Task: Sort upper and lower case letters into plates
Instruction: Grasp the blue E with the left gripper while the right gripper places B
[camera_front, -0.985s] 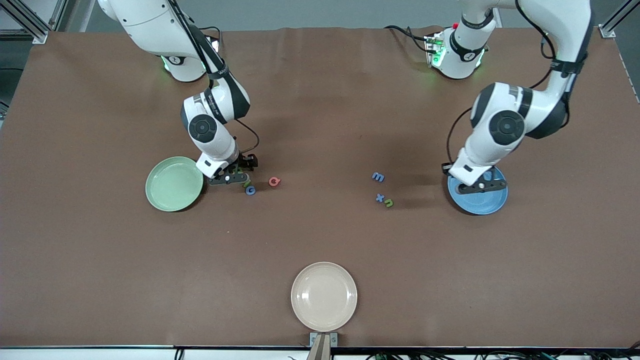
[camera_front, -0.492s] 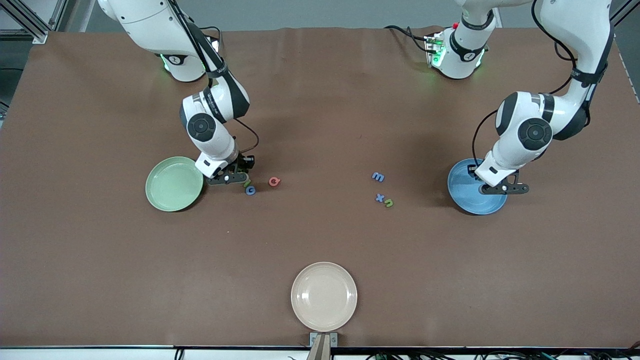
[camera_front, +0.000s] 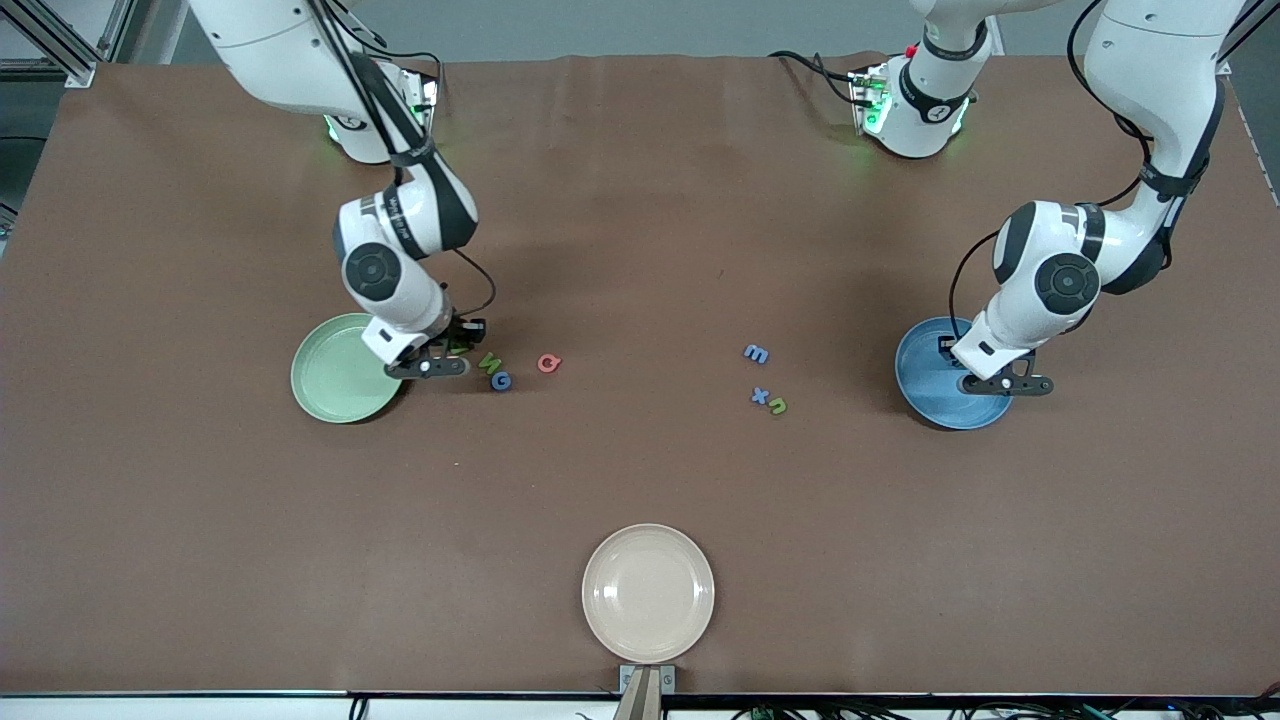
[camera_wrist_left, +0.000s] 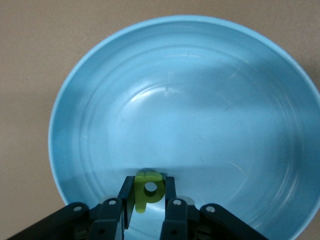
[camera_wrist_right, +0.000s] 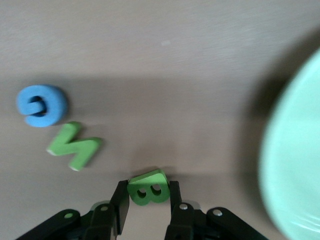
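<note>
My right gripper (camera_front: 432, 365) is shut on the green B (camera_wrist_right: 148, 188), holding it tilted just over the table beside the rim of the pale green plate (camera_front: 335, 385). The same plate (camera_wrist_right: 295, 160) shows in the right wrist view. The green N (camera_front: 490, 361), blue G (camera_front: 501, 380) and pink-red Q (camera_front: 548, 363) lie close by. My left gripper (camera_front: 1005, 385) hangs over the bright blue plate (camera_front: 935, 385), shut on the green p (camera_wrist_left: 148, 189), which hangs over the bare blue plate (camera_wrist_left: 180, 75). The blue m (camera_front: 757, 353), blue x (camera_front: 760, 395) and green u (camera_front: 777, 404) lie mid-table.
A cream-beige plate (camera_front: 648, 593) sits near the table's front edge, nearest the front camera. Both arm bases stand along the table's back edge with cables beside them. Brown tabletop stretches wide around the plates.
The right gripper closed on the B and carried it toward the green plate. The left arm swung with the p toward its own end of the table, still over the blue plate.
</note>
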